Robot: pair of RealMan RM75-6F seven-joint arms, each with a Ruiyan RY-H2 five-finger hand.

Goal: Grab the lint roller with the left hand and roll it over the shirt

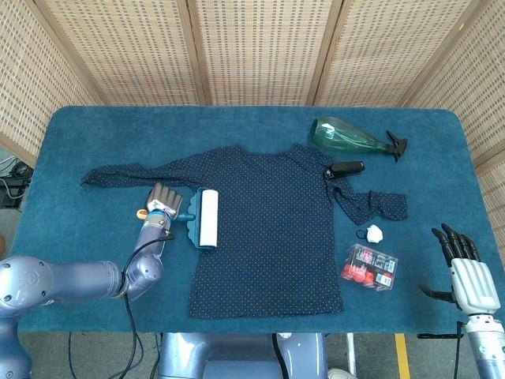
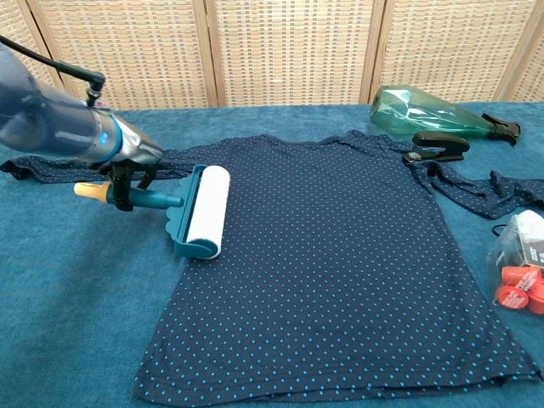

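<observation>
A dark blue dotted shirt (image 1: 268, 221) (image 2: 340, 263) lies flat across the middle of the blue table. The lint roller (image 1: 205, 219) (image 2: 202, 212), teal with a white roll and an orange handle tip, rests at the shirt's left edge. My left hand (image 1: 161, 201) (image 2: 127, 180) grips its teal handle, left of the roll. At the table's front right corner, off the cloth, my right hand (image 1: 465, 264) hangs with fingers spread and nothing in it; only the head view shows it.
A green spray bottle (image 1: 347, 136) (image 2: 425, 110) lies at the back right, a black stapler (image 1: 346, 168) (image 2: 440, 146) beside it on the shirt's sleeve. A pack of red items (image 1: 369, 266) (image 2: 518, 263) and a small white object (image 1: 375, 233) sit at right.
</observation>
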